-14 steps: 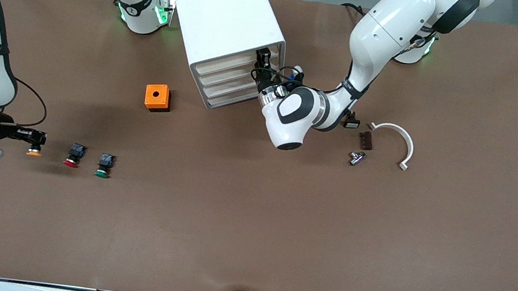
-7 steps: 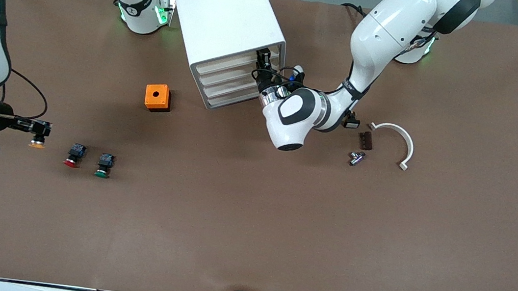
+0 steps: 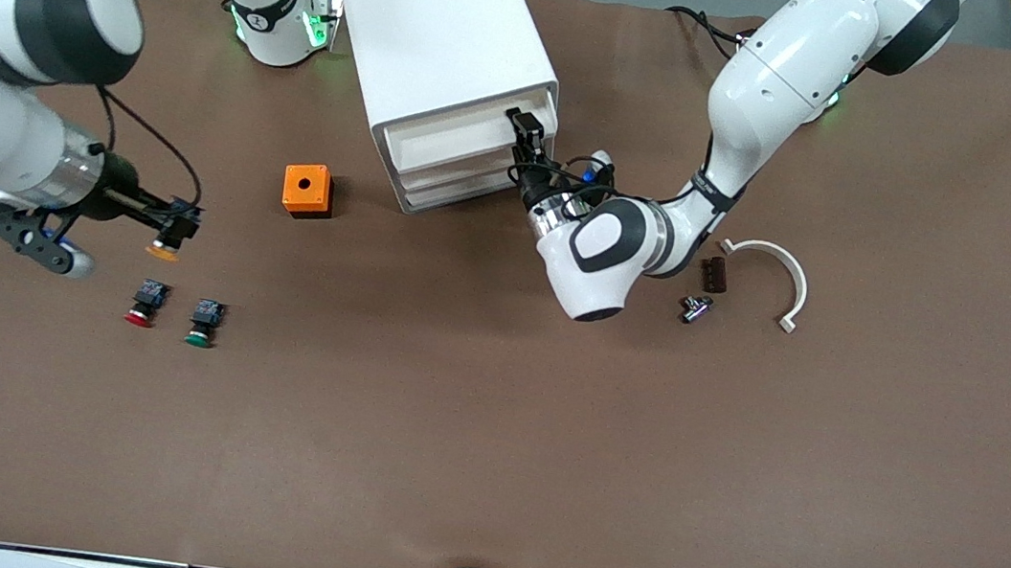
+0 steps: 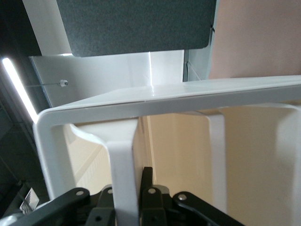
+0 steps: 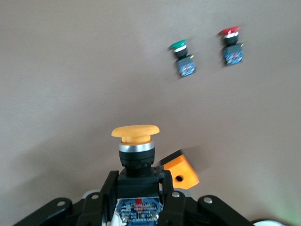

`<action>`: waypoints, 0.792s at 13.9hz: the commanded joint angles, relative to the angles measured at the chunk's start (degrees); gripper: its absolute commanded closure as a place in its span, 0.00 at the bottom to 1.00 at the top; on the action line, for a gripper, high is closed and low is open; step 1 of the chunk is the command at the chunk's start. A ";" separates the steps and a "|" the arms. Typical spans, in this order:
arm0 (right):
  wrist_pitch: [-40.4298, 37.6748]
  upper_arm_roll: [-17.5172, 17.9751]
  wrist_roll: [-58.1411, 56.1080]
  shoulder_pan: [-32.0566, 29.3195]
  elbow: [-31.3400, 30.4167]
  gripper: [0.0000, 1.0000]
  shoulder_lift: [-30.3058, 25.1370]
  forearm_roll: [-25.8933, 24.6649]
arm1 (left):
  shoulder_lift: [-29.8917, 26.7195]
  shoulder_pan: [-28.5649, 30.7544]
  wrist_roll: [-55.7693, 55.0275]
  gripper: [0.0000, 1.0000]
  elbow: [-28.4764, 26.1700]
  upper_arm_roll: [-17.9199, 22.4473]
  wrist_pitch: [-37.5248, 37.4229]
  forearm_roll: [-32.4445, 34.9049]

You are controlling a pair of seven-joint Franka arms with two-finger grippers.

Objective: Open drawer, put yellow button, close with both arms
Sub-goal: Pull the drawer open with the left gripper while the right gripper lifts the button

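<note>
The white cabinet [image 3: 441, 25] stands near the robots' bases. Its top drawer [image 3: 461, 136] is pulled partly out and its white tray shows. My left gripper [image 3: 524, 129] is shut on the drawer's front at the end toward the left arm. In the left wrist view my left gripper [image 4: 126, 200] has its black fingers [image 4: 147, 186] on either side of a white upright strip of the drawer [image 4: 123, 160]. My right gripper [image 3: 175, 224] is shut on the yellow button [image 3: 163, 251] and holds it above the table. In the right wrist view the yellow button [image 5: 135, 133] sticks out of my right gripper [image 5: 139, 188], cap forward.
An orange box [image 3: 307, 190] with a hole sits between my right gripper and the cabinet. A red button [image 3: 141, 304] and a green button [image 3: 202, 324] lie nearer the front camera. A white curved piece [image 3: 782, 272], a brown block [image 3: 714, 274] and a metal part [image 3: 695, 307] lie toward the left arm's end.
My right gripper has lifted the yellow button off the table and carried it toward the orange box. My left gripper has pulled the top drawer partly out.
</note>
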 commanded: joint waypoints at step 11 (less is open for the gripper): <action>4.45 -0.48 42.91 25.20 -2.92 1.00 -2.91 -0.72 | 0.04 9.23 2.49 0.90 1.37 0.45 2.81 0.41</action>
